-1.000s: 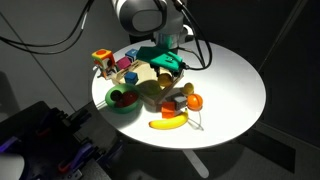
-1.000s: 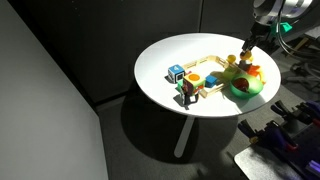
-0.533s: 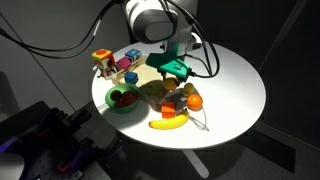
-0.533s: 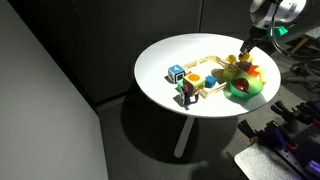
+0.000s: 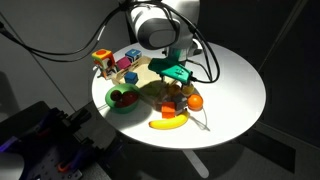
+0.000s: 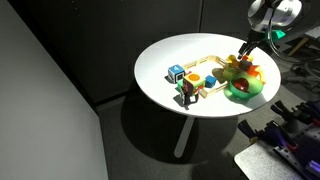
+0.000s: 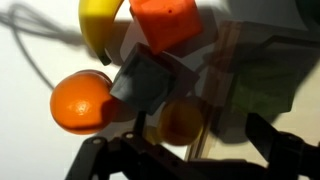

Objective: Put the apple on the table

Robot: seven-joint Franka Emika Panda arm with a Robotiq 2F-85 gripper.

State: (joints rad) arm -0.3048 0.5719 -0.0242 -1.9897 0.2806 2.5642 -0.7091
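Note:
A round yellow-brown fruit (image 7: 180, 120), which I take for the apple, lies in shadow beside a wooden rail, directly below my gripper (image 7: 196, 130). The jaws stand open on either side of it and do not touch it. In both exterior views the gripper (image 5: 178, 88) (image 6: 243, 56) hangs low over the cluster of toy food on the round white table (image 5: 235, 90) (image 6: 165, 60), and in the first the apple shows dimly just under the gripper.
An orange (image 7: 82, 100) (image 5: 195, 101), a banana (image 5: 168, 123) (image 7: 100, 25), an orange block (image 7: 165, 20) and a grey piece (image 7: 148, 80) lie close by. A green bowl (image 5: 120, 100) (image 6: 243, 90) holds a red thing. Toy blocks (image 5: 115, 65) (image 6: 180, 75) stand by the rim.
The arm has moved from over the wooden tray toward the orange and dropped lower with the fruit, which it has now let go. Nothing else on the table has shifted.

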